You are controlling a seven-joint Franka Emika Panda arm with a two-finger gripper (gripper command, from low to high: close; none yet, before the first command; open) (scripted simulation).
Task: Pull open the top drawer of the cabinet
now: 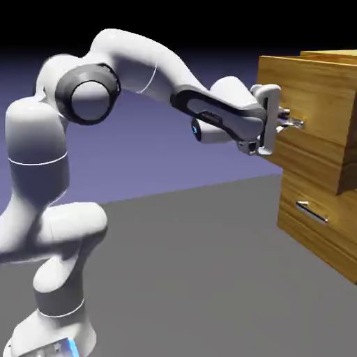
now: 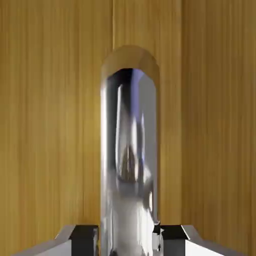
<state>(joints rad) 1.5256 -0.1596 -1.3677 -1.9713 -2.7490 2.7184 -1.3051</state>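
At the cabinet's [image 1: 317, 195] upper front, your gripper [image 1: 293, 123] is closed on the top drawer's bar handle [image 2: 129, 165], one fingertip on either side of the smooth, shiny metal. The top drawer [image 1: 307, 104], a broad golden-brown box with streaky wood grain, juts out past the front of the lower drawer [image 1: 314, 240], its underside edge overhanging that one. Below, near the lower drawer's top edge, you can see its slim silver handle [image 1: 312, 212], lying flush along the grain direction of nothing but plain wood. Your arm [image 1: 132, 59], glossy white with rounded, tube-like links and dark joint rings, arches over the matte grey floor [image 1: 181, 272]. Up close, the held bar looks rounded, with bright streaks and dark reflections.
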